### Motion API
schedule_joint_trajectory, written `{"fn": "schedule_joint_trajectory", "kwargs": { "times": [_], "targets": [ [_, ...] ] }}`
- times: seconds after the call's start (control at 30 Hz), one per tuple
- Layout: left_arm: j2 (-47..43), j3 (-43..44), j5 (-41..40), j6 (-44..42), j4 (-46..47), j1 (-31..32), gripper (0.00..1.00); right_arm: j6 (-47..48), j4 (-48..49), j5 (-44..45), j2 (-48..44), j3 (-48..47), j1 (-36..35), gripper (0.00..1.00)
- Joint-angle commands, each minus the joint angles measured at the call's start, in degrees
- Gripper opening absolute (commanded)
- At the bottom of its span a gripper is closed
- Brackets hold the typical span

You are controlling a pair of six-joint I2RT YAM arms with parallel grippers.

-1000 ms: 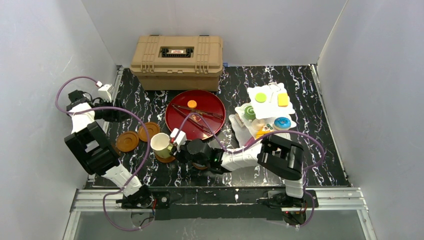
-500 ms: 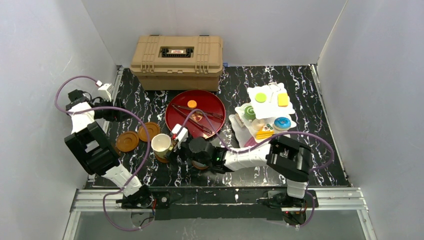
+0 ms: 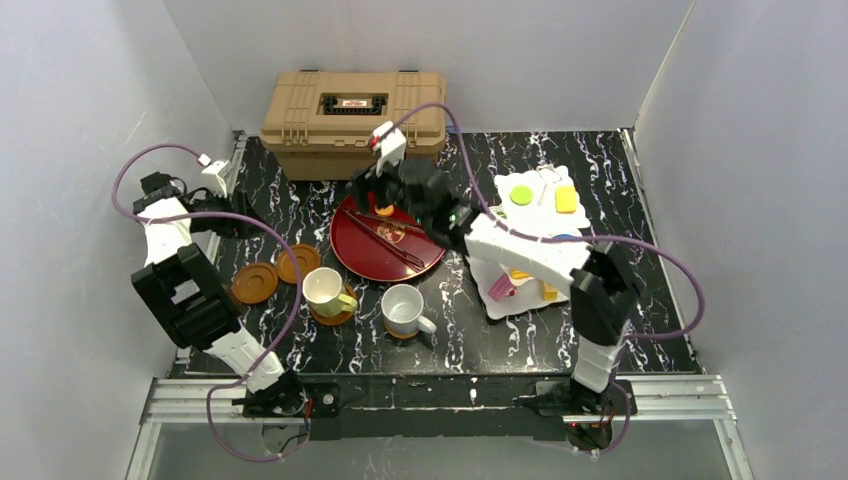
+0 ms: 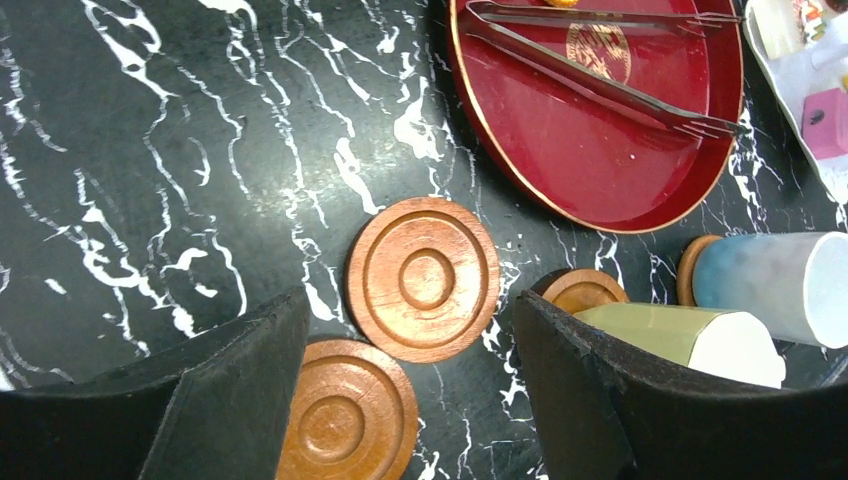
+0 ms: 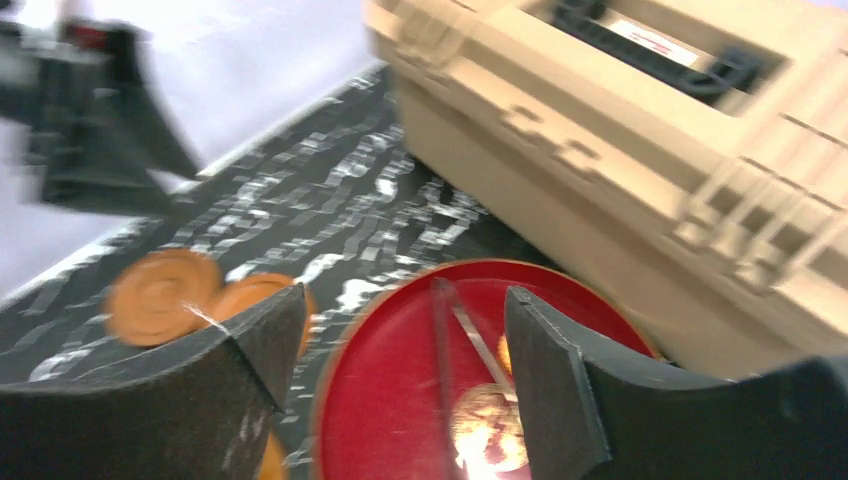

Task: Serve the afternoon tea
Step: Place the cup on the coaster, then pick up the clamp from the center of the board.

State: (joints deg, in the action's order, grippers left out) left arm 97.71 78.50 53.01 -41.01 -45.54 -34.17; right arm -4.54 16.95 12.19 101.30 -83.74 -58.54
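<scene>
The pale-yellow mug (image 3: 323, 291) and the white mug (image 3: 403, 309) stand upright, each on a brown saucer (image 3: 335, 318), at the near middle of the table (image 3: 620, 300). Two bare saucers (image 3: 255, 282) lie touching just left of them, and the white tiered stand (image 3: 543, 212) of colourful cakes (image 3: 566, 200) is to the right. The right gripper (image 5: 400, 300) hangs over the far edge of the red tray (image 3: 375, 257) and the left gripper (image 4: 405, 310) points at the bare saucers, both with jaws apart and empty.

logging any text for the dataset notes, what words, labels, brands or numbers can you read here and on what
No text can be read for certain.
label on the lid of the tan case: a white and red strip, too small to read from above, blurred in the right wrist view.
gold emblem in the middle of the red tray: a round mark, characters not legible.
Nothing else shows writing.
</scene>
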Motion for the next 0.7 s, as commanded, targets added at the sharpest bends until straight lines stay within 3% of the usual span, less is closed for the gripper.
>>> {"fn": "schedule_joint_trajectory", "kwargs": {
  "times": [0.0, 0.2, 0.5, 0.67],
  "targets": [
    [-2.70, 0.76, 0.50, -2.28, -4.29, 2.73, 0.73, 2.31, -16.38, -6.63, 10.45, -8.35, 7.06, 0.77],
    [-2.88, 1.82, 0.59, -1.79, -4.79, 3.84, 0.73, 3.20, -26.62, -15.01, 20.76, -16.94, 10.64, 0.69],
    [-2.34, 2.27, 0.50, -1.72, -4.90, 3.83, 0.73, 0.15, -20.47, -15.62, 21.53, -10.76, 10.26, 0.67],
    [-2.42, 2.16, 0.27, -1.92, -4.91, 3.85, 0.73, 0.86, -19.09, -9.74, 21.62, -10.00, 9.42, 0.64]
  ]
}}
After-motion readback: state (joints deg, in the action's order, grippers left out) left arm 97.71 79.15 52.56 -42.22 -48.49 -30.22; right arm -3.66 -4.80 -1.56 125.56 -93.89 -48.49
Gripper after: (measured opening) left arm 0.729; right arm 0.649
